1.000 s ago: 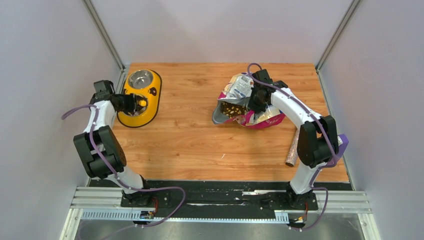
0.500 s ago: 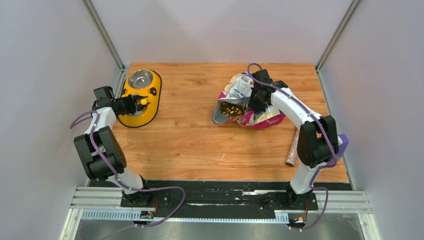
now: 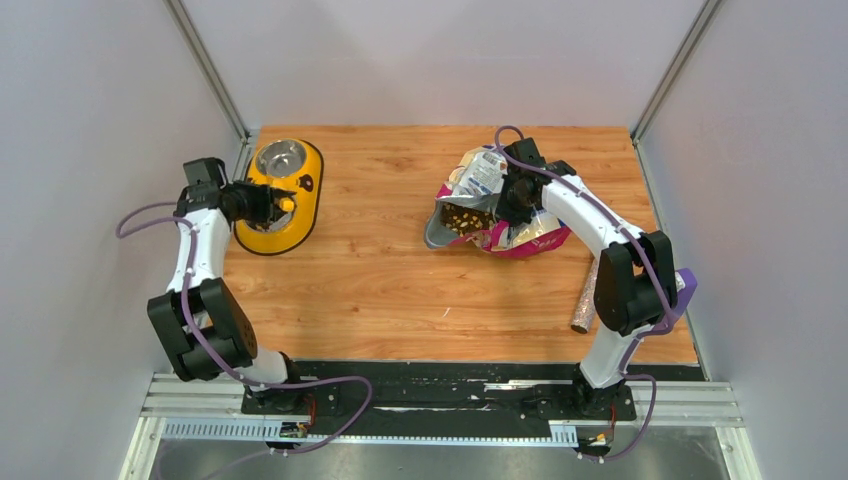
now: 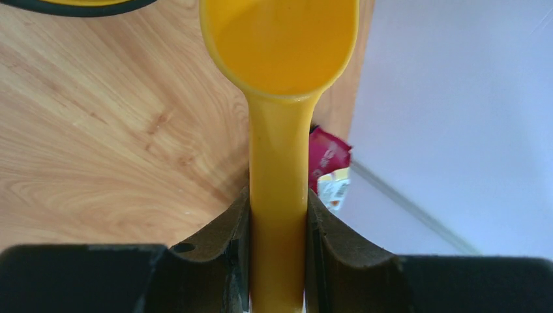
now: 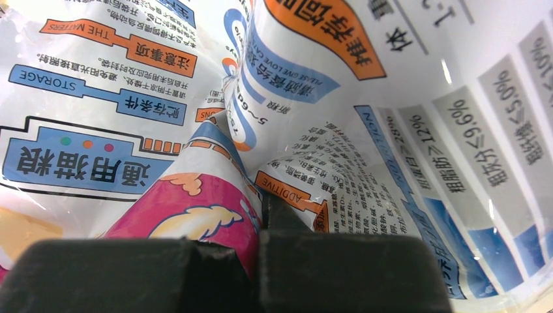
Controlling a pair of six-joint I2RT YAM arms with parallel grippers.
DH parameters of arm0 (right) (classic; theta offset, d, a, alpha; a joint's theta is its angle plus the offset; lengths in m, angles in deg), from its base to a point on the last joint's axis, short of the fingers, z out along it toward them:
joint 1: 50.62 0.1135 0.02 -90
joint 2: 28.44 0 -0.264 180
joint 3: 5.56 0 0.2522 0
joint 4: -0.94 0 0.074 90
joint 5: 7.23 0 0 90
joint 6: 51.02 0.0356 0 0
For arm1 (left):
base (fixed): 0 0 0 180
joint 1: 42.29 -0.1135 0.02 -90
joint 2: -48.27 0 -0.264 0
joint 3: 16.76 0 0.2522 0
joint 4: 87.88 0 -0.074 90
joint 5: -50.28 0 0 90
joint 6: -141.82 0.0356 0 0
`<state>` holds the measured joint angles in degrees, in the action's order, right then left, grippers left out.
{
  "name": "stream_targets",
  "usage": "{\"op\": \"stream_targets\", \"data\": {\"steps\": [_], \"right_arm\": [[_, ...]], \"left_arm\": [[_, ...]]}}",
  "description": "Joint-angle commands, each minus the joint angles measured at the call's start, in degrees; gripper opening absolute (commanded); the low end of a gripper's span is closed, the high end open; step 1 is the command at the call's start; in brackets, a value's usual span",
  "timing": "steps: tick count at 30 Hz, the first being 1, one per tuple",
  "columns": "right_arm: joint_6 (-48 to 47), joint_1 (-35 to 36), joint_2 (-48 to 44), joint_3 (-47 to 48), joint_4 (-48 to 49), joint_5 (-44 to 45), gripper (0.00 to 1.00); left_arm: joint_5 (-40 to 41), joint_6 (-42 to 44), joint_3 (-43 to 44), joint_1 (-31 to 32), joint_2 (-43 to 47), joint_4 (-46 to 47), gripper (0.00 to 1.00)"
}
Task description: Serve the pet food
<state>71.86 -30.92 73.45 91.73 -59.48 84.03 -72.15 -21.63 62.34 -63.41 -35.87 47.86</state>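
left gripper [image 3: 265, 203], partly closed, clamps a yellow scoop [image 4: 280, 59] by its handle, beside the yellow feeder [image 3: 300, 232], far left of the table [image 3: 400, 290]. right gripper [image 3: 515, 200] pinches shut on the cat food bag [image 3: 480, 175], slightly right of centre, kibble [image 3: 465, 218] showing inside.

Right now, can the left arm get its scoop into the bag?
Probably yes. Bare table lies between the scoop and the bag; its open mouth faces the left gripper, kibble showing. The right gripper grips it behind the mouth.
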Motion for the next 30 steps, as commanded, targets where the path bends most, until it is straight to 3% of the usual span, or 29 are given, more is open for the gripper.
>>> {"op": "stream_targets", "data": {"steps": [1,4,9,16,22,30], "right_arm": [[-0.4,-2.1,0.3,2.1,1.3,3.0,0.0],[-0.7,-2.1,0.3,2.5,1.3,2.3,0.0],[-1.2,-2.0,0.6,3.0,1.2,0.5,0.0],[-1.4,-2.0,0.7,2.7,1.8,-3.4,0.0],[-1.7,-1.0,0.6,2.3,2.2,-3.3,0.0],[-1.5,0.1,0.7,2.3,2.3,-2.7,0.0]], "left_arm": [[4.6,18.1,4.1,5.5,3.5,-9.5,0.0],[6.9,27.7,5.6,9.8,4.1,-12.8,0.0],[12.2,45.1,9.5,23.6,4.4,-16.4,0.0],[16.7,65.8,9.4,37.8,5.7,-16.9,0.0],[22.6,74.9,11.3,50.2,4.4,-19.7,0.0],[22.4,80.9,15.1,54.9,4.5,-22.9,0.0]]}}
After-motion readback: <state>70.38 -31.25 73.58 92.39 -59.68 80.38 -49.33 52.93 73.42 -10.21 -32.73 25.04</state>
